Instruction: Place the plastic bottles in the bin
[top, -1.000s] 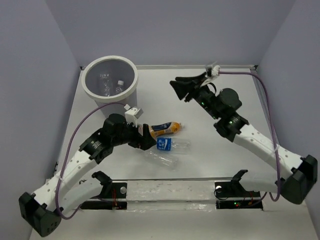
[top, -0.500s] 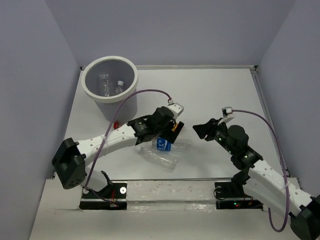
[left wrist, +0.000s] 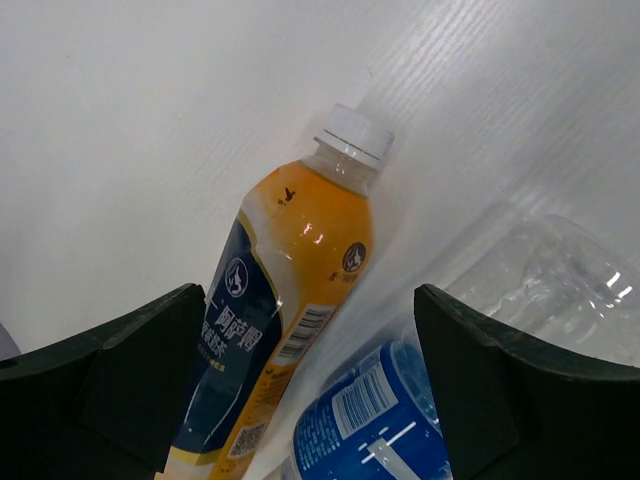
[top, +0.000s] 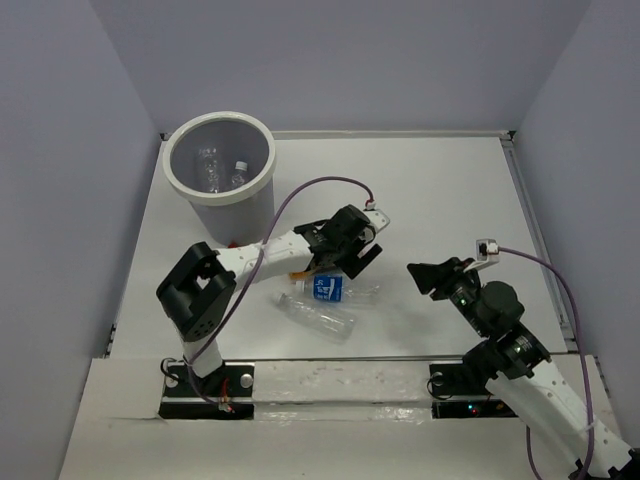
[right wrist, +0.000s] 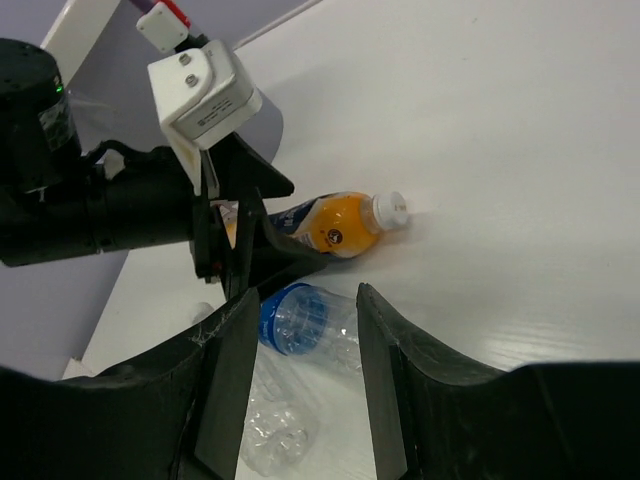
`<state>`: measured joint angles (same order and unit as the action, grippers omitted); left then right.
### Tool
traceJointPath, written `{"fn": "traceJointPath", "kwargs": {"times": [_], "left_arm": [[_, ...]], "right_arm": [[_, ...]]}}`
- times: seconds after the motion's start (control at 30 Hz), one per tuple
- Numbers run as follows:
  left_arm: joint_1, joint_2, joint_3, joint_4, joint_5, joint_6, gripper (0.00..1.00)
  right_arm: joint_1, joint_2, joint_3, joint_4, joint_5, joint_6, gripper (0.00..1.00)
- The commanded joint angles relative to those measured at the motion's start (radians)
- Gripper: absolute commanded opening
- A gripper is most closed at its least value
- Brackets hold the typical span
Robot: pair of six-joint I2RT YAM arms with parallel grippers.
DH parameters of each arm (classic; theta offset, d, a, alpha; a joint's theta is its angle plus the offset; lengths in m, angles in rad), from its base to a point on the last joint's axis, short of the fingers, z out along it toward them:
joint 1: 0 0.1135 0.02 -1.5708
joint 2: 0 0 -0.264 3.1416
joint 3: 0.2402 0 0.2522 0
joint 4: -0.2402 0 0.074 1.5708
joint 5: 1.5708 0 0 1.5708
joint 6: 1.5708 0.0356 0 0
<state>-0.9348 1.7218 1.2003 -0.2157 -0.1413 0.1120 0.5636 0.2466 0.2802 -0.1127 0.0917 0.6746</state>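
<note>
Surface: white table (top: 430,190), faintly ribbed up close | Enclosure: plain lavender-grey back wall (top: 340,60), left wall (top: 60,200), right wall (top: 600,150), rising from the table's far, left and right edges | Near edge: glossy strip (top: 340,382) | Light: even, soft shadows

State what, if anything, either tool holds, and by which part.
Nothing is held. The left tool stands open astride the lying orange bottle without gripping it; the right tool is open and empty.

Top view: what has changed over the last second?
The left claw, open, swung right over the orange plastic bottle; the right claw, empty, pulled back from the far side. Nothing grasped or released. The round white bin and the bottles stayed put.
</note>
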Motion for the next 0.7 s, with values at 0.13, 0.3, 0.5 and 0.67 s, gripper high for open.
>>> {"fn": "traceJointPath", "kwargs": {"times": [0.13,0.3,0.5,0.67], "left_arm": [[0.057,0.085,0.074,0.007,0.097,0.06,0.97],[0.07,0.137,0.102,0.013,0.092,0.074,0.96],[0.086,0.153,0.119,0.041,0.083,0.095,0.81],[0.094,0.145,0.116,0.047,0.072,0.117,0.71]], "right_arm": [[-0.004,-0.04,0.007,-0.079,-0.027,-0.003,0.49],[-0.004,-0.027,0.017,-0.079,-0.026,-0.015,0.49],[-0.004,-0.02,0.022,-0.081,-0.017,-0.02,0.49],[-0.004,0.008,0.031,-0.077,-0.003,-0.021,0.49]]}}
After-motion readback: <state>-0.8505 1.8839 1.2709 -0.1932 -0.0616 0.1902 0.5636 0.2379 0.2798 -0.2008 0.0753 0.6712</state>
